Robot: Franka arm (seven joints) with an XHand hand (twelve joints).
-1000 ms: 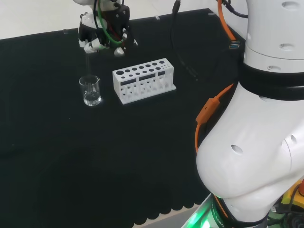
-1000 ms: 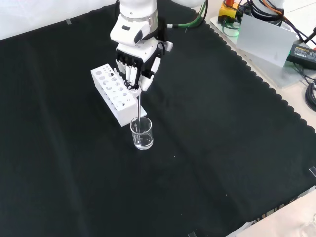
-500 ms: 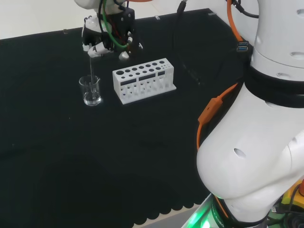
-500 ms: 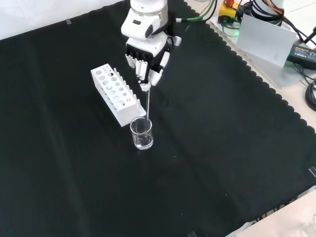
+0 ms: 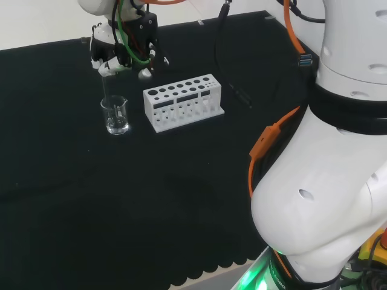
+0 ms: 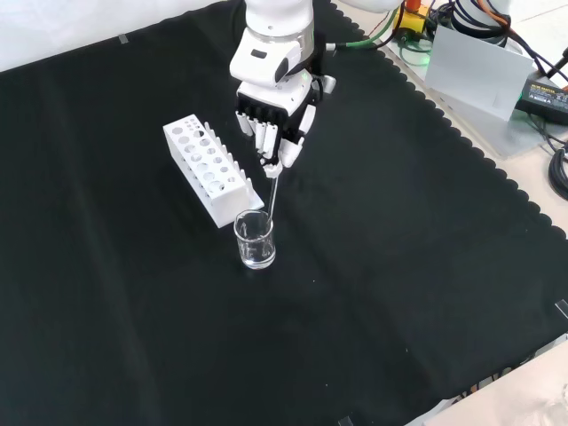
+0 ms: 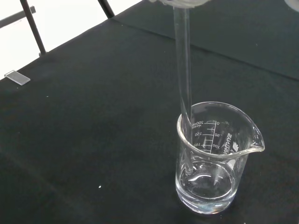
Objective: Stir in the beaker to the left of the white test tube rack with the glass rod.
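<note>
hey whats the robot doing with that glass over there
The arm's hand is pinching a glass rod whose lower end dips into a clear beaker with a little clear liquid at the bottom. The rod leans against the beaker's inner wall. The beaker stands on the black cloth beside one end of a white test tube rack, whose holes look empty. It appears to be stirring.

A robotics lab set up for chemistry handling: a bench under black cloth [image 6: 426, 293] carries lab glassware, with a clear graduated beaker [image 7: 212, 158] just below the hand [image 6: 273, 124], a glass rod [image 7: 183, 70] pinched in its curled fingers, and a white test tube rack [image 5: 183, 103] beside it. Beyond the hand, cables and electronics [image 6: 543, 89] lie past the cloth's edge
</note>
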